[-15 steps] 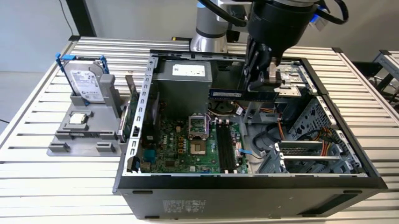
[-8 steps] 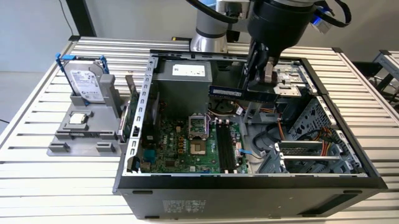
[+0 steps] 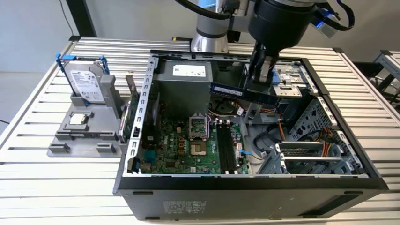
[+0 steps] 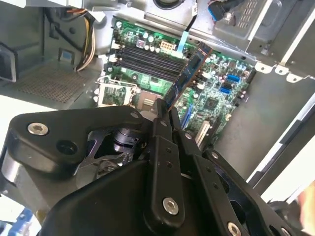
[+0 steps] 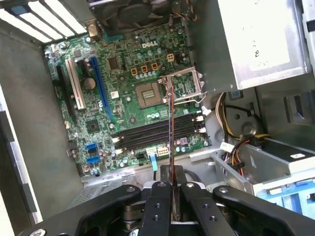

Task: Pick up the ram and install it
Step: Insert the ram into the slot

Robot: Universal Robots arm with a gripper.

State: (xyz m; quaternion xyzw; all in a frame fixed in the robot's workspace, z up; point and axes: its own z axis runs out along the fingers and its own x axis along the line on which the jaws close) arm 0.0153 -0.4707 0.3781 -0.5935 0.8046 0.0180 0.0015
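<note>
Hovering over an open black-and-grey computer tower case (image 3: 250, 183) that lies on its side, the arm's dark two-fingered gripper (image 3: 259, 89) is clenched on the ram (image 3: 226, 90), a long, thin, dark blue-green circuit-board stick. In the exterior view the stick is held level in the air, above the green motherboard (image 3: 181, 145) and clear of its black memory slots (image 3: 226, 150). The case rests on a pale slatted metal table (image 3: 62, 173). Toward the exterior view's left, a silver hard drive with blue rails (image 3: 84, 84) stands upright in a grey moulded stand (image 3: 87, 126). Behind the table is a plain pale grey wall.

In the second wrist view the ram (image 4: 189, 73) runs out diagonally from the closed black fingers (image 4: 160, 130), with the memory slots (image 4: 147, 56) beyond it.

In the first wrist view the ram (image 5: 171, 137) appears edge-on as a thin line rising from the gripper (image 5: 172, 196), crossing the memory slots (image 5: 157, 130) and the motherboard (image 5: 123, 88) beside a silver power supply box (image 5: 251, 39).
</note>
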